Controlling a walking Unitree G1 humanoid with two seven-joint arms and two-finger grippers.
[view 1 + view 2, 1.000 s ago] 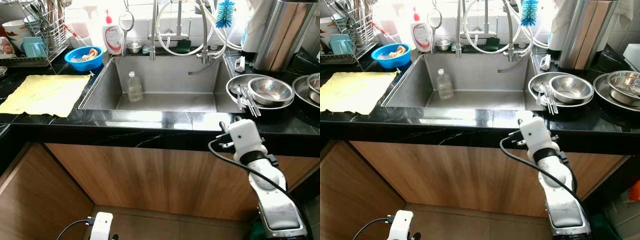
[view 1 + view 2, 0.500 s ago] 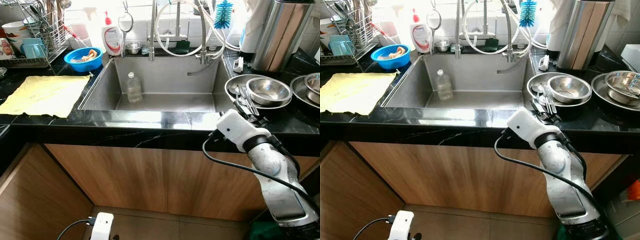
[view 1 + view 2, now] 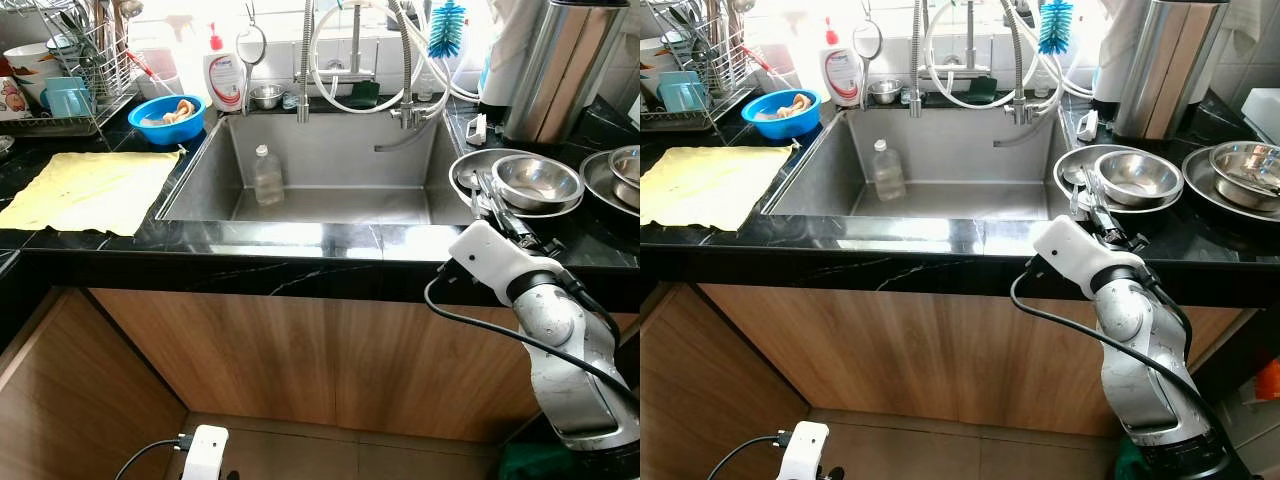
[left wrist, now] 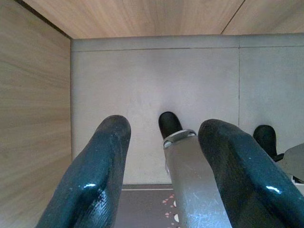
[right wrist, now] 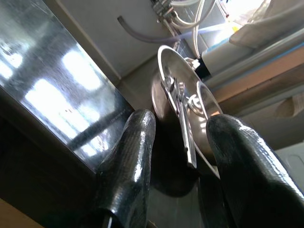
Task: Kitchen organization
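A shallow steel dish (image 3: 478, 165) is set on the black counter (image 3: 300, 243) just right of the sink (image 3: 330, 160). It is round and shiny, with a deeper steel bowl (image 3: 541, 181) resting in its right half and a bundle of metal utensils (image 3: 494, 197) laid across its left half, their ends pointing toward the near edge. More steel bowls (image 3: 1246, 168) are stacked farther right.

The right gripper (image 5: 183, 142) is held at the near rim of the dish, its two black fingers (image 5: 130, 156) spread apart with the utensils seen between them; nothing is gripped. The silver arm is bent up from below the counter edge.

A clear plastic bottle (image 3: 267, 174) is stood in the sink's left part. To the left, a yellow cloth (image 3: 90, 188) is spread on the counter, with a blue bowl (image 3: 166, 117) and a dish rack (image 3: 70, 70) beyond it.

The left gripper (image 4: 164, 161) is hung low beside the wooden cabinet (image 3: 260, 350), its fingers parted and empty above the floor.
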